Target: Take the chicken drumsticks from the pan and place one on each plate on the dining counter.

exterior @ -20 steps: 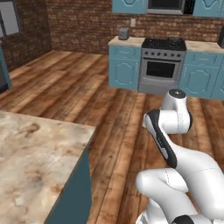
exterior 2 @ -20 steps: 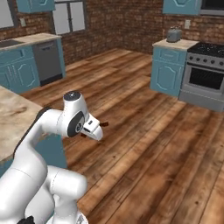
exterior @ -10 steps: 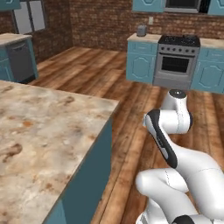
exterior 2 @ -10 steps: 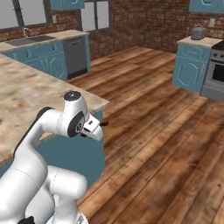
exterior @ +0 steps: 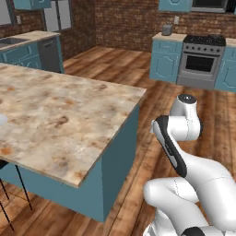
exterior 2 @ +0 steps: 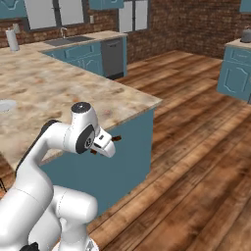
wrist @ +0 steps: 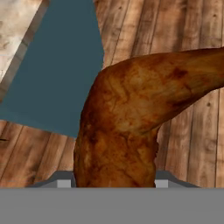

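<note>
We have the counter [exterior: 60, 115] spreading wide to our left, its marbled slab on a teal base, and our base stands off its near corner on the wood floor [exterior 2: 196, 162]. At the far left edge of that slab we can make out a sliver of plate [exterior 2: 6, 105]; in the left base view a pale patch at the slab's left edge may be the same plate, too cropped to be sure. Back against the brick wall sits the stove [exterior: 201, 64], well apart from us; we cannot tell whether a pan rests on it. Our arm is folded close to the body, and the gripper [exterior 2: 109, 143] sits low beside the corner of the counter, over the floor and not yet over the slab. In the hand view the drumstick [wrist: 127, 122] swells right up from between the fingertips: we judge the jaws pinched on its thick meaty end, with the thinner bone end running away up and to the right across that view, so its long axis lies slanted, roughly crosswise to the fingers. The relation that matters next is plate to gripper: the plate lies well off to our left and farther in across the slab, so we would need to lift the drumstick above the counter edge and carry it leftward over the stone before letting go.
</note>
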